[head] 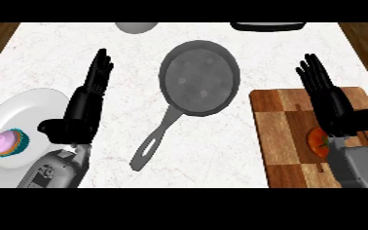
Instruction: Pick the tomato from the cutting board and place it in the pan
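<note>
One head view on my screen, tomato [317,139] on the cutting board [284,126] half hidden under my right robot hand [332,108], its fingers straight and spread, pan [199,78] mid-bench [129,92], left robot hand [82,112] open beside a white plate [36,105].

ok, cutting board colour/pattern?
Brown wood, checkered light and dark blocks, on the cutting board; head view shows it.

A grey pan [199,77] lay mid-counter [129,87], handle toward the viewer. The right hand [332,105], fingers straight, hovered over the cutting board [284,136], partly hiding the tomato [317,140]. The left hand [81,109] rested open beside a white plate [32,108].
</note>
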Tool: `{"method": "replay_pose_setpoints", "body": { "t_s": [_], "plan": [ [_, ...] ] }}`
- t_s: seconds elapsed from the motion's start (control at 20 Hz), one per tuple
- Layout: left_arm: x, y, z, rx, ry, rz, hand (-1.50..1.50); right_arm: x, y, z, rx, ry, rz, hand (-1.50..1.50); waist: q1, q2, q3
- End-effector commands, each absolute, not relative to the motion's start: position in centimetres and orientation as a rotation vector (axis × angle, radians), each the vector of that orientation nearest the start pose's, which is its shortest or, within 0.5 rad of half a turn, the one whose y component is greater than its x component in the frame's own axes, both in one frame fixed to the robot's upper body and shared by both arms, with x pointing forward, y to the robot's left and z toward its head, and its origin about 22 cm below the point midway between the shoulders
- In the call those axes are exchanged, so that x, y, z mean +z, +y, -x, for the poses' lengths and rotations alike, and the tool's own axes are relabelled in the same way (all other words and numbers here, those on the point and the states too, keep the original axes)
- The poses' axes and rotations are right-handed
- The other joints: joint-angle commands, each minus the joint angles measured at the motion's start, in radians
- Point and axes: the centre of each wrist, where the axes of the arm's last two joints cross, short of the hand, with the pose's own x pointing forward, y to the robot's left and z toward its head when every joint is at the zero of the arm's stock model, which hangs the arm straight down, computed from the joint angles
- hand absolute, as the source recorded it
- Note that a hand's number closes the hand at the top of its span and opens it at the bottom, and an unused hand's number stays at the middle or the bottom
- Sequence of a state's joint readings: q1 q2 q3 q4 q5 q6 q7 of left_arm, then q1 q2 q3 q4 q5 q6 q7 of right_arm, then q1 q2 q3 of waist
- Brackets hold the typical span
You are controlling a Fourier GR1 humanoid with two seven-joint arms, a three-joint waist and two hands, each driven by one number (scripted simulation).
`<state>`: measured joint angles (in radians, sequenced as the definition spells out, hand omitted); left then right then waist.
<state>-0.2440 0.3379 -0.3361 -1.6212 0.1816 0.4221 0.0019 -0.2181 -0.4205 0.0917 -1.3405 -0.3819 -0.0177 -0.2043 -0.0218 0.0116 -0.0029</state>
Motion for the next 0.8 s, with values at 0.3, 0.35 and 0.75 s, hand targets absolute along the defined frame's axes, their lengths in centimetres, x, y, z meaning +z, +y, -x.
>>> {"method": "replay_pose_setpoints", "body": {
  "t_s": [0.3, 0.35, 0.75],
  "plan": [
    [1.5, 27.1, -25.0, -0.177, -1.454, -0.384, 0.0, 2.4, -43.9, -22.7, -0.147, -1.473, 1.0, -1.5, -0.066, 0.018, -0.02],
    [0.5, 28.0, -24.0, -0.164, -1.4, -0.408, 0.0, 0.6, -43.2, -22.1, -0.649, -1.402, 1.001, -1.5, -0.104, -0.016, -0.004],
    [0.3, 28.8, -22.0, -0.202, -1.363, -0.4, 0.0, -5.1, -38.5, -11.5, -0.671, -1.062, 1.236, -1.5, -0.033, -0.022, -0.007]
  ]
}}
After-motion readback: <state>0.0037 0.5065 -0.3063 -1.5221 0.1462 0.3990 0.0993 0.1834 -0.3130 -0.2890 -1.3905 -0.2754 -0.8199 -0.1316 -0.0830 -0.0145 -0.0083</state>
